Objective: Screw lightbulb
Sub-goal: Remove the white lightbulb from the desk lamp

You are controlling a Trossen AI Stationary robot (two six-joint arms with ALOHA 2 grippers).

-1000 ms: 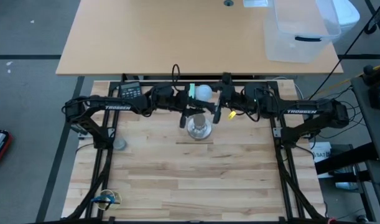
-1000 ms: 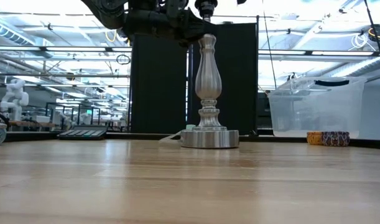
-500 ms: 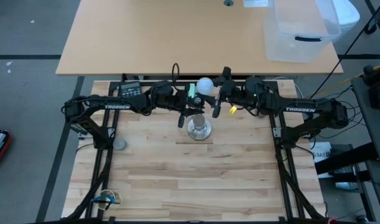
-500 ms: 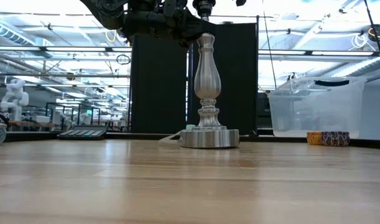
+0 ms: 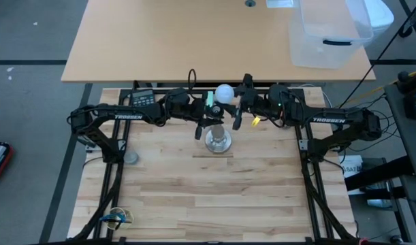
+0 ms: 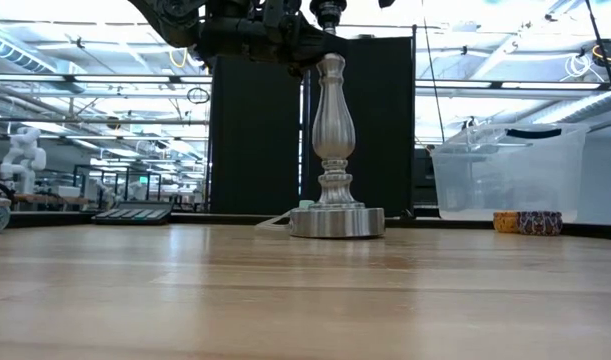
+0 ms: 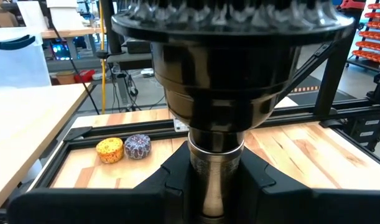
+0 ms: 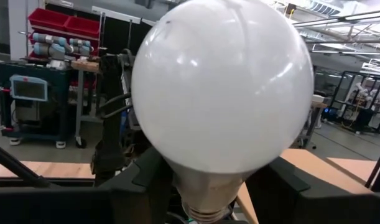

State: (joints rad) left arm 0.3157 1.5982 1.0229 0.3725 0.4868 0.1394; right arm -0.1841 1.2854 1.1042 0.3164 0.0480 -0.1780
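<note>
While both dark arms reached inward from the two sides of the wooden table (image 5: 214, 190), they met above a silver lamp stand (image 6: 335, 150) that stood upright near the table's far edge. Seen from table height, the stand showed a round flat base, a turned baluster stem and a narrow top under the arms.

The left gripper (image 5: 209, 124) came in from the left, and its fingers (image 7: 177, 180) were pinched on the stand's neck just below the black socket (image 7: 221, 81), one finger on each side of the silvery stem.

The right gripper (image 5: 240, 102) came in from the right and held the lightbulb (image 5: 225, 92) by the narrower part under its globe. In the right wrist view the white frosted globe (image 8: 221, 87) filled most of the frame, with the dark fingers (image 8: 146, 186) on either side of the tapering neck. From above, the bulb sat just beyond the stand's top, toward the far edge; whether its base touched the socket could not be told.

Two small patterned round tins (image 7: 122, 148) lay side by side at the table's edge. A clear plastic bin (image 5: 330, 34) stood on a separate lighter table (image 5: 194, 41) beyond.
</note>
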